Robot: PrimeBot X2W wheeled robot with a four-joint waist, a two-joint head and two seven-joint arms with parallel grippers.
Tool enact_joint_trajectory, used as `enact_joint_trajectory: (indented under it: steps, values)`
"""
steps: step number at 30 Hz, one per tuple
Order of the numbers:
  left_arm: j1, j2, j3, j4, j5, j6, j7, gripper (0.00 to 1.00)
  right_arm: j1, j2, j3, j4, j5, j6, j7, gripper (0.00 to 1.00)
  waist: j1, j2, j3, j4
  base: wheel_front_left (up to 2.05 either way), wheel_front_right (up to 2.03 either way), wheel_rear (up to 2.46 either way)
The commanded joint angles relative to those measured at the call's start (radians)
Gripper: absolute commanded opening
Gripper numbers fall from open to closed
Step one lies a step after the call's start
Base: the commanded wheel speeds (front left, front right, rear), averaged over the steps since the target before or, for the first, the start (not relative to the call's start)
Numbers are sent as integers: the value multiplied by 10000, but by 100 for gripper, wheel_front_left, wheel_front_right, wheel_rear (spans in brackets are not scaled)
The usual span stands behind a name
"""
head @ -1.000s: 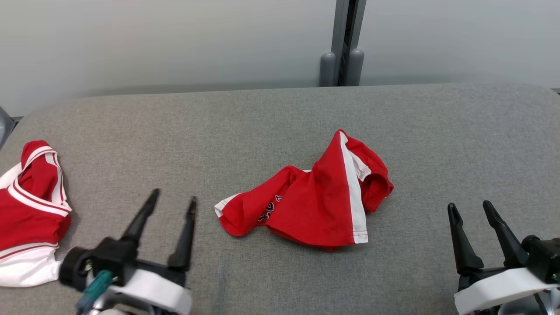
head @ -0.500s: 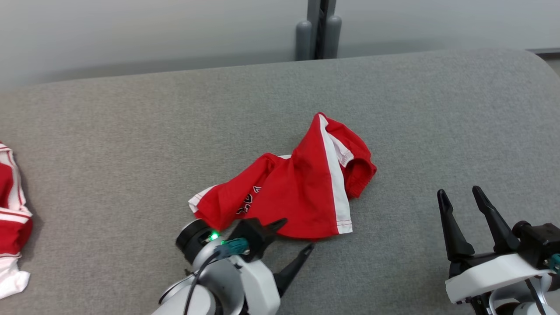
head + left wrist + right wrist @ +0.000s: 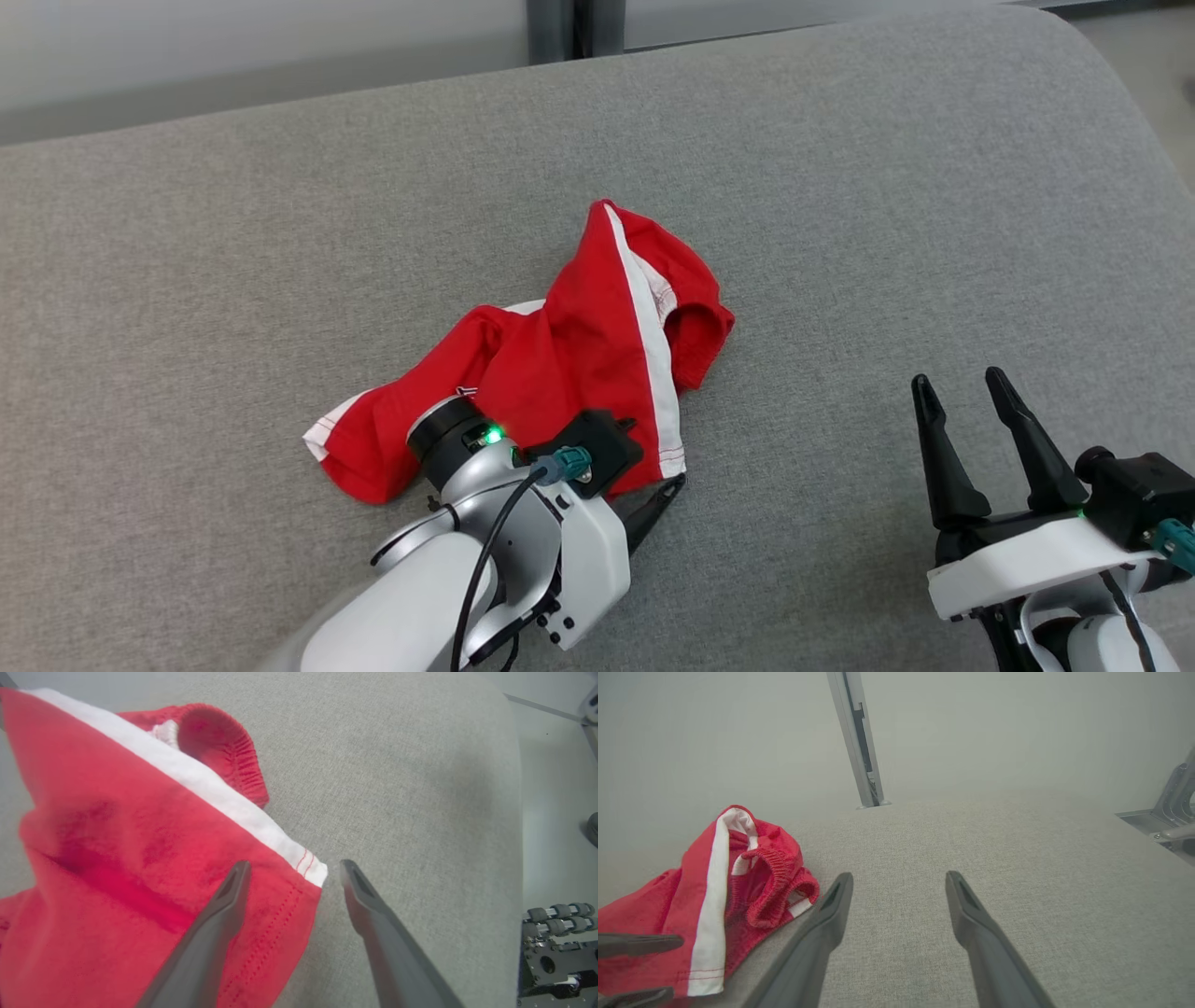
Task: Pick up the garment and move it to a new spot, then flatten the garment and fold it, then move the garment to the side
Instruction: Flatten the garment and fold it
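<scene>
A crumpled red garment (image 3: 569,355) with a white side stripe lies mid-surface on the grey padded top. My left gripper (image 3: 292,870) is open at the garment's (image 3: 117,858) near hem corner, one finger over the red cloth, the other over bare grey fabric. In the head view the left wrist covers part of the cloth, and one dark fingertip (image 3: 667,490) shows by the white-striped corner. My right gripper (image 3: 952,392) stands open and empty at the lower right, well apart from the garment (image 3: 714,891), whose elastic waistband faces it.
The grey padded surface (image 3: 840,187) curves down at its right edge (image 3: 1158,168). A grey upright post (image 3: 857,742) stands behind the far edge against a pale wall. Metal hardware (image 3: 556,947) sits beyond the right side.
The head camera has turned, shifting the whole scene left and up. My left arm swung in from the lower left to the garment's near corner. The right gripper keeps its pose.
</scene>
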Motion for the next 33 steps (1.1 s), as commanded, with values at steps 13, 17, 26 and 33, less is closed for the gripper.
enact_joint_trajectory:
  steps: [13, 17, 26, 33]
  values:
    - [-862, 177, -626, 1842, 1064, 174, -32, 0, -600, 36, 29, 401, 167, 2, -425, 100, 0, 0, 618, -194, 0, 0, 0]
    - [-1006, 31, -486, 1552, 964, 240, -556, 0, -557, -16, -74, 470, 201, 1, -503, 100, 0, 0, 595, -81, 0, 0, 0]
    - [-600, 487, 38, -259, 798, 752, -1169, 0, -404, -78, -350, 374, 230, 2, -426, 100, 0, 0, 351, 421, 0, 0, 0]
    - [24, 1610, 801, -2149, 654, 1518, -938, 0, -372, -232, -483, 115, 326, 1, -223, 100, 0, 0, 201, 1142, 0, 0, 0]
